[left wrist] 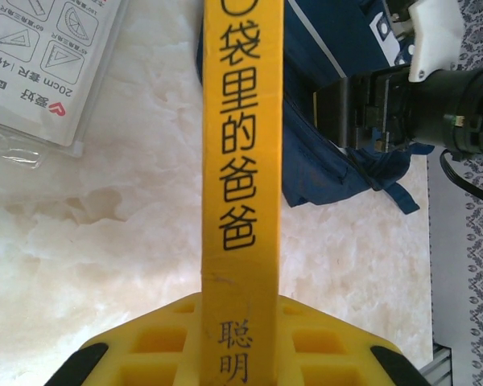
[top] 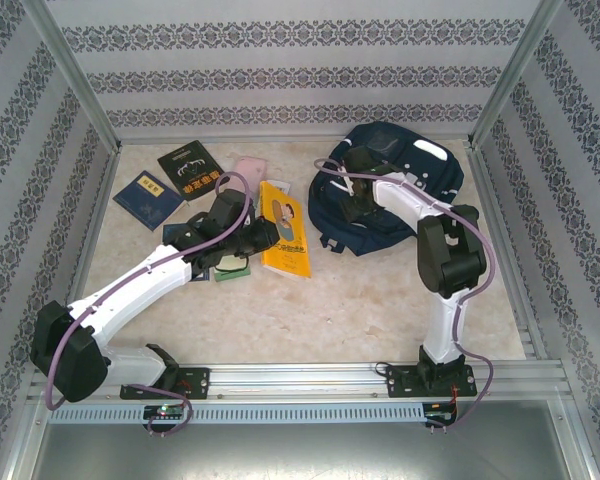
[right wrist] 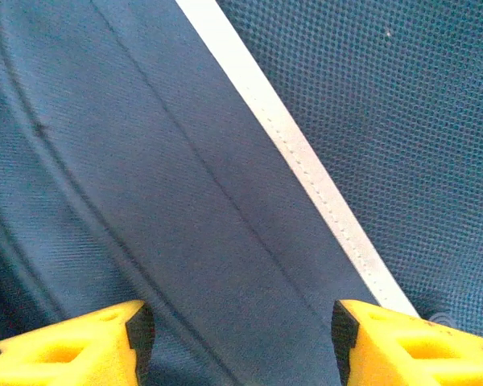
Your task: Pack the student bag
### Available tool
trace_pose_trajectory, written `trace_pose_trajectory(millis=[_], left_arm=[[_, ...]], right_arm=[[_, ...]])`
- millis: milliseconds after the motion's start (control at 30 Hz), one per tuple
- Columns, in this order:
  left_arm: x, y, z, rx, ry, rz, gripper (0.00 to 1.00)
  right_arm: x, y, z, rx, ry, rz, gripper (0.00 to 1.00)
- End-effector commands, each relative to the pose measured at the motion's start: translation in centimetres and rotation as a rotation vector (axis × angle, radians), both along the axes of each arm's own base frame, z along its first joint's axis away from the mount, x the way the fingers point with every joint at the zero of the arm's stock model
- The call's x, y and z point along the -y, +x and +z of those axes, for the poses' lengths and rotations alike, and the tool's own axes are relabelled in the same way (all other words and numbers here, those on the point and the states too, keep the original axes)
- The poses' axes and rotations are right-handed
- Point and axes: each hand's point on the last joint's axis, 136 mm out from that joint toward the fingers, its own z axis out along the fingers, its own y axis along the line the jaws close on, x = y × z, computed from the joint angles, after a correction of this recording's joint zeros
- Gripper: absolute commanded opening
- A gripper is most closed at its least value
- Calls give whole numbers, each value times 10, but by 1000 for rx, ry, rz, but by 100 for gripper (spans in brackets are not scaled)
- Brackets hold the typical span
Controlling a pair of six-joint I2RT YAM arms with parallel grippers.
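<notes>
Gripping yellow book (left wrist: 241, 161) on edge: left claw (left wrist: 241, 350) — bag (top: 405, 185) lies to its right on table (top: 330, 310). Released, jaws apart: right claw (right wrist: 237, 338) — bag fabric close ahead.

Walls (top: 280, 70) papered in grey floral bands enclose a cream marbled tabletop (top: 310, 310), aluminium posts (top: 75, 75) at the corners.

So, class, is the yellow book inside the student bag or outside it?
Outside. The yellow book sits left of the student bag, with its spine gripped between the left fingers.
</notes>
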Motion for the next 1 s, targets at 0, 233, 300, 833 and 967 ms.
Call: trace_pose_trajectory(millis=[0,233,300,833,967], left_arm=[[7,1,28,66,-57,-65,0],[3,1,26,55,-53,-68,0],[2,1,27,59,-54,-65,0],[-18,33,4,62,-51,5,0],[-11,46,7,84,-108,13,0]], right_arm=[[13,2,-14,-19,-148,25,61],[14,13,-31,-23,-209,24,37],[6,9,-30,-31,-177,27,17],[-89,-33,97,17,346,-49,0],[-100,-39,131,35,450,-58,0]])
